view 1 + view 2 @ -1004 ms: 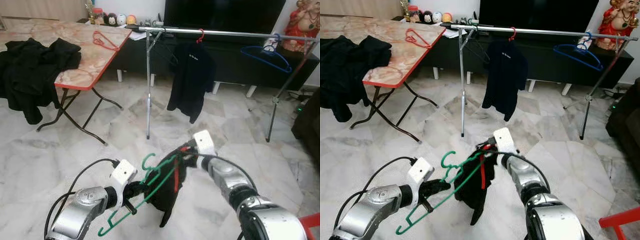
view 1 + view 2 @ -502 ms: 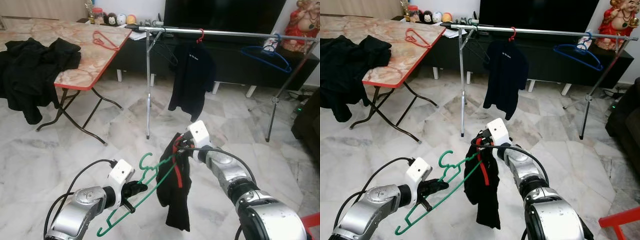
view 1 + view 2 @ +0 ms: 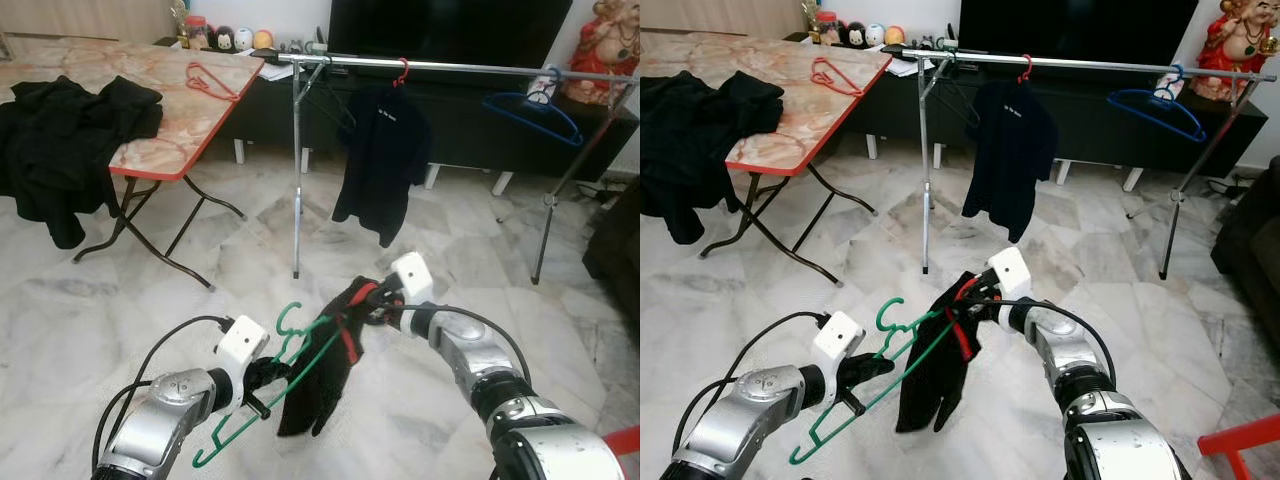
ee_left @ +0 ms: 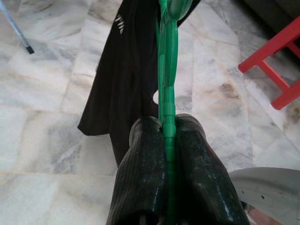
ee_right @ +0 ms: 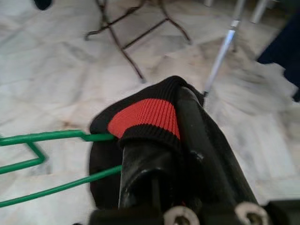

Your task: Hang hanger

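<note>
Fingers (image 4: 140,187) clamping one green hanger (image 4: 167,84)

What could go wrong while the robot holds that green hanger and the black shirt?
1. The black shirt is bunched on one end of the green hanger, gripped by its collar in the right hand. It might slide off onto the floor.
2. The left hand pinches only the hanger's thin bar, so the hanger could twist.
3. The rack is still far off, so the dangling shirt could drag while walking.
</note>
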`<state>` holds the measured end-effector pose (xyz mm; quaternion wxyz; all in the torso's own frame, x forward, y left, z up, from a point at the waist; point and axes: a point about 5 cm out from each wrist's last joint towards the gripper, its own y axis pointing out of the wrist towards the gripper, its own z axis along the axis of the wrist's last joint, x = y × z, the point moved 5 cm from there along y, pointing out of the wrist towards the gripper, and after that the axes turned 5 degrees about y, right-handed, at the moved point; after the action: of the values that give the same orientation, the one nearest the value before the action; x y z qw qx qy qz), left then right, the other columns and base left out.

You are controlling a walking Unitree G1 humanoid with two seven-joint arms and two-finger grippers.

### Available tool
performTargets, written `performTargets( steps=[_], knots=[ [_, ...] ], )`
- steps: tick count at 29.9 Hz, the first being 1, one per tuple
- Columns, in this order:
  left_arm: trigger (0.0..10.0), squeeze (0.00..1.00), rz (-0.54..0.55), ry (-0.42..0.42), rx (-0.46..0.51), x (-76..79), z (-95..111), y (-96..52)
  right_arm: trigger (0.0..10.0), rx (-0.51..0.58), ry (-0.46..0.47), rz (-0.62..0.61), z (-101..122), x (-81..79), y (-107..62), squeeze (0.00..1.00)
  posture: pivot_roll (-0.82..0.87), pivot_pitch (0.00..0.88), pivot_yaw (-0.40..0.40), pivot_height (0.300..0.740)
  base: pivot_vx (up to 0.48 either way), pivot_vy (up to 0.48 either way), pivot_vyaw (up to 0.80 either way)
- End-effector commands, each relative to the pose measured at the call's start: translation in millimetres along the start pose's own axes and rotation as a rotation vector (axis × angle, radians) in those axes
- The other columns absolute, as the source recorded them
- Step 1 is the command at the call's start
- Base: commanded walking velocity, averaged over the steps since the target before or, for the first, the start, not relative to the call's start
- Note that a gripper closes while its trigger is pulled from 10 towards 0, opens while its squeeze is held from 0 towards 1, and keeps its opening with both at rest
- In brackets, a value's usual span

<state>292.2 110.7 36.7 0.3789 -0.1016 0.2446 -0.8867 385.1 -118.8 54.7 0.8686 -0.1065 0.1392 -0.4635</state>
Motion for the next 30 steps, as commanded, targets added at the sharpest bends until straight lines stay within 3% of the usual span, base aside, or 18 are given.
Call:
performTargets(
  steps=[1,7,13,15,24,27,30],
  knots=[
    [10.0,0.00,0.039,0.023,-0.018,-8.3,0.4,-1.9,10.0,0.024,0.002,-0.044,9.6,9.3,-1.5,0.00,0.07,0.000,-0.100,0.740,0.000,0.000,0.00],
    [10.0,0.00,0.062,0.016,-0.004,-12.4,2.0,-1.1,10.0,0.037,0.009,0.012,11.1,-1.5,1.9,0.00,0.07,0.000,-0.100,0.740,0.000,0.000,0.00],
    [10.0,0.00,0.033,0.014,0.014,-7.3,6.4,2.0,10.0,0.051,0.015,0.232,12.9,-32.5,3.6,0.00,0.07,0.000,-0.100,0.740,0.000,0.000,0.00],
    [10.0,0.00,0.017,0.011,0.020,-4.9,7.2,2.6,10.0,0.046,-0.006,0.247,11.3,-34.9,3.1,0.00,0.07,0.000,-0.100,0.740,0.000,0.000,0.00],
    [10.0,0.00,-0.131,0.004,0.049,17.9,11.4,-0.7,10.0,0.051,-0.070,0.253,12.5,-31.7,-0.5,0.00,0.07,0.000,-0.100,0.740,0.000,0.000,0.00],
    [10.0,0.00,-0.122,0.019,0.034,16.4,9.0,-2.0,10.0,0.032,-0.113,0.245,12.0,-29.2,-0.7,0.00,0.07,0.000,-0.100,0.740,0.000,0.000,0.00],
    [10.0,0.00,-0.064,0.021,0.012,6.3,2.9,-3.3,10.0,0.016,-0.122,0.161,15.0,-15.8,0.1,0.00,0.07,0.000,-0.102,0.740,0.000,0.000,0.00]
  ],
)
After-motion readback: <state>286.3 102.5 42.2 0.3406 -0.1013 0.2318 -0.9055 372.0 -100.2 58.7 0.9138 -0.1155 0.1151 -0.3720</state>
